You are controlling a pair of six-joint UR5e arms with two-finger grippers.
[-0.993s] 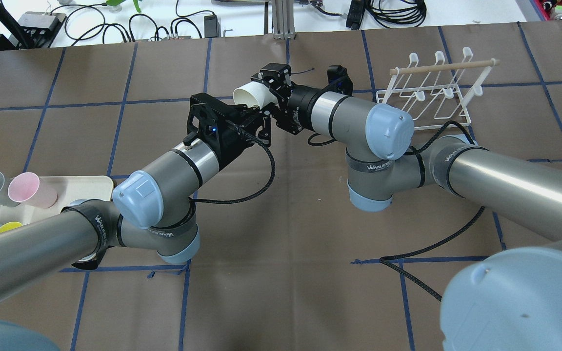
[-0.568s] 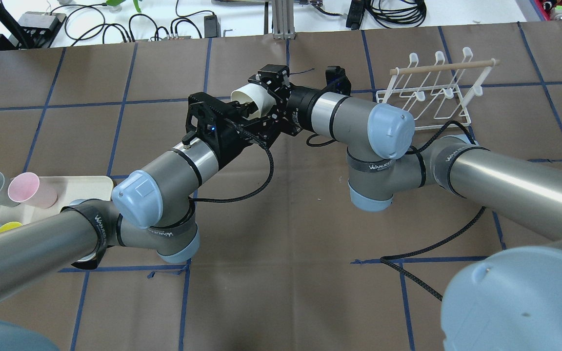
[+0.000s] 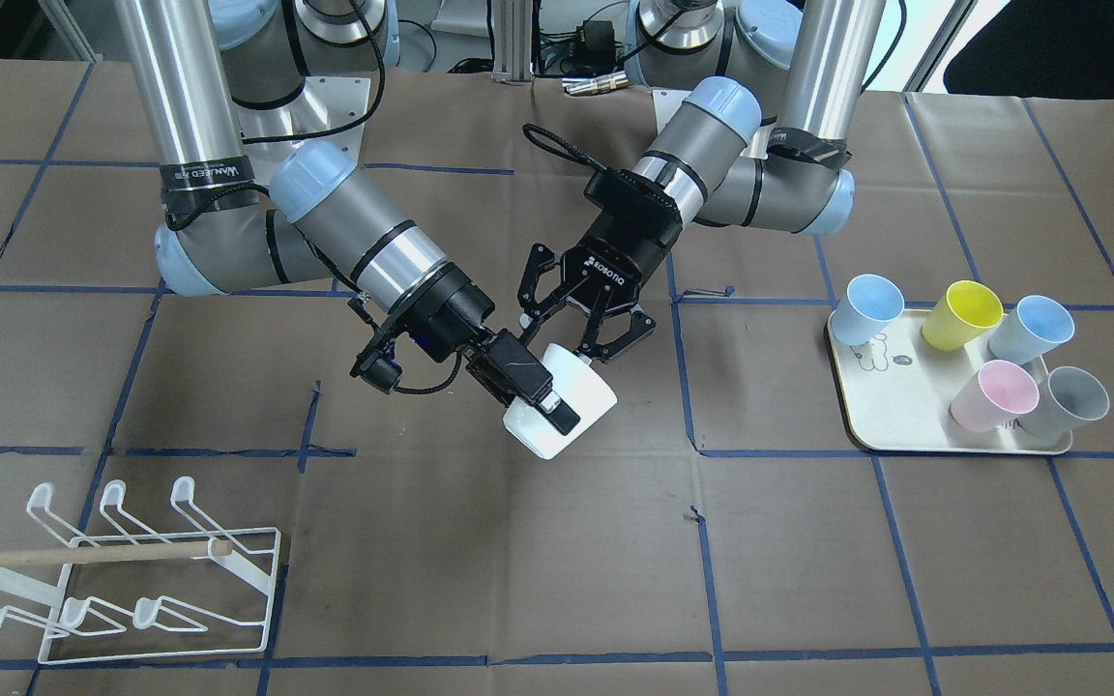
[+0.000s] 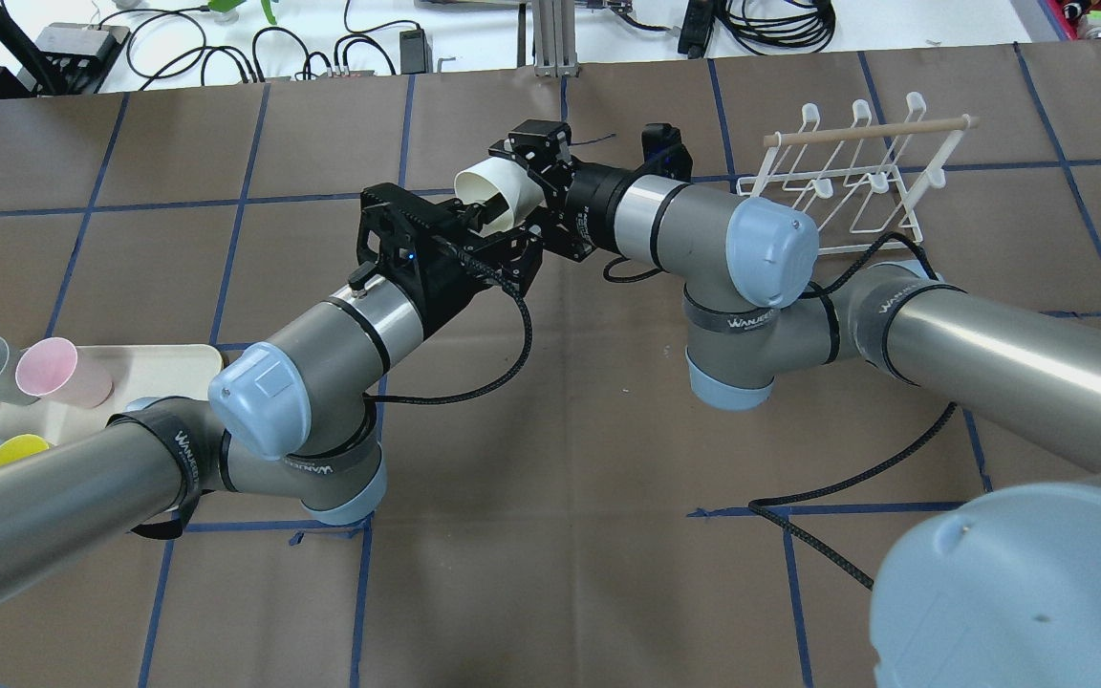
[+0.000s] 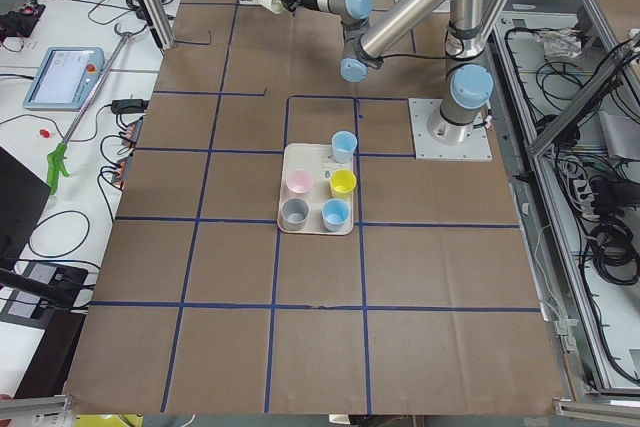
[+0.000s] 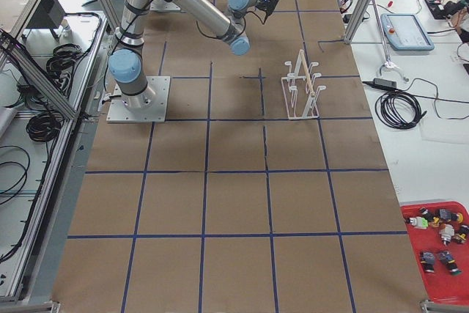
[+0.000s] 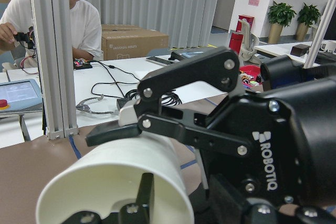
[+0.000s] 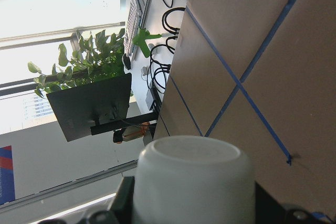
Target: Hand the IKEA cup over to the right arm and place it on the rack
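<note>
While the left gripper (image 3: pixel 571 343) stands released beside its rim, we find the white cup (image 3: pixel 588 391) clamped in the right gripper (image 3: pixel 549 404), mid-frame.

The right arm (image 3: pixel 364 227) and the left arm (image 3: pixel 702 145) look the same: shiny silver tubes with round pale-blue caps (image 4: pixel 770 253) at the bends. Black bands (image 4: pixel 732 325) with white letters wrap the joints. The left gripper (image 3: pixel 571 343) and the right gripper (image 3: pixel 542 396) are black, with small silver screws (image 7: pixel 227 64) and the white word ROBOTIQ. Each arm has a black woven cable (image 4: pixel 528 330). A tiny blue light (image 4: pixel 412 254) glows on the left wrist.
</note>
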